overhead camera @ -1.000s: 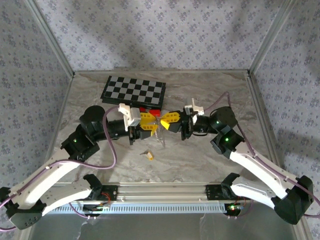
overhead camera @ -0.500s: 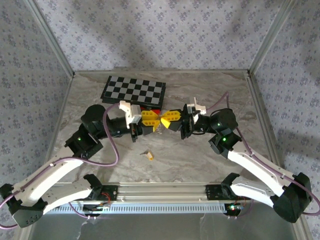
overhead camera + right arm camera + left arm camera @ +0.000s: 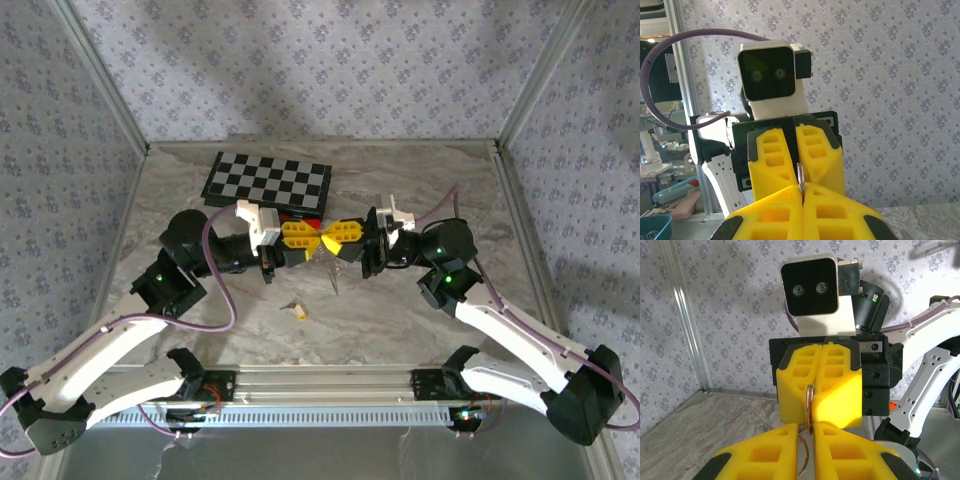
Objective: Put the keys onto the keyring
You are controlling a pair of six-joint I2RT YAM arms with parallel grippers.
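Since a second earlier, the left claw (image 3: pixel 308 238) had lifted a little toward the counter's far edge and drawn its yellow fingers in, and the whitish tangle (image 3: pixel 336 278) under the claws had swung toward the right edge. Both claws met tip to tip above the middle of the counter (image 3: pixel 420 180), just on the near side of the chessboard (image 3: pixel 266 182).

The right claw (image 3: pixel 332 239) was fully closed on the keyring (image 3: pixel 809 400), holding the thin loop edge-on and upright. That was probably meant to keep the loop off the counter and steady for the other arm. The left claw's fingers stood very narrow, with the lower arc of the loop running through the slit between them. I could not tell whether they already pinched it. Two grips on one loop would suit prying the ring open, or passing it across.

The key (image 3: pixel 298 311) lay loose on the counter, toward the near edge and well apart from both claws. It was not yet on the ring, so the threading step seemed to lie ahead.
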